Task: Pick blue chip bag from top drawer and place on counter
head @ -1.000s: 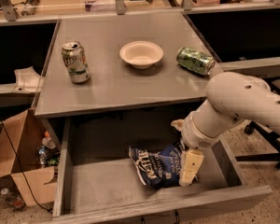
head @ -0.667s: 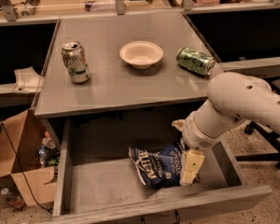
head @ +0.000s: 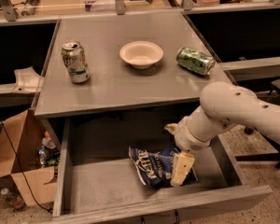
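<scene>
Touching crinkled blue chip bag (head: 150, 165), gripper (head: 181, 170) in drawer (head: 97, 182)

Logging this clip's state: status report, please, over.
Pincer down in top drawer, at blue chip bag right side. Bag lying on drawer floor, not lifted. Counter holds upright can, bowl, tipped green can.

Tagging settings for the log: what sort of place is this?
Probably an office or lab workspace: grey counter, open top drawer, cardboard box beside it. The hand is in the drawer at the blue chip bag.
</scene>
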Controlling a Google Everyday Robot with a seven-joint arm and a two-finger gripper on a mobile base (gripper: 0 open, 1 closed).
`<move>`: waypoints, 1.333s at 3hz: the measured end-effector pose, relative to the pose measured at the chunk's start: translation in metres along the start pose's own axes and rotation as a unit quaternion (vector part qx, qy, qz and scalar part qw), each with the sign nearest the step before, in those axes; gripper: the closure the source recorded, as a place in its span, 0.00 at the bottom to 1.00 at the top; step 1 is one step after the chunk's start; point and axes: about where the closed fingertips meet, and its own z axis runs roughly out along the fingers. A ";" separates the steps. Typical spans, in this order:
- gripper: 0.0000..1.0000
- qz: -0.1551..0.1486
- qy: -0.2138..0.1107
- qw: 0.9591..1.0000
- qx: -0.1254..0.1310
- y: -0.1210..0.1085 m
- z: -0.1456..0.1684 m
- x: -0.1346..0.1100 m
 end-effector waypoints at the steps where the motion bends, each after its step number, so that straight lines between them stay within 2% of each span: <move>1: 0.00 0.017 0.001 1.000 -0.020 0.000 0.033 0.009; 3: 0.00 0.022 0.003 0.999 -0.033 0.003 0.048 0.011; 4: 0.19 0.022 0.003 0.999 -0.033 0.003 0.048 0.011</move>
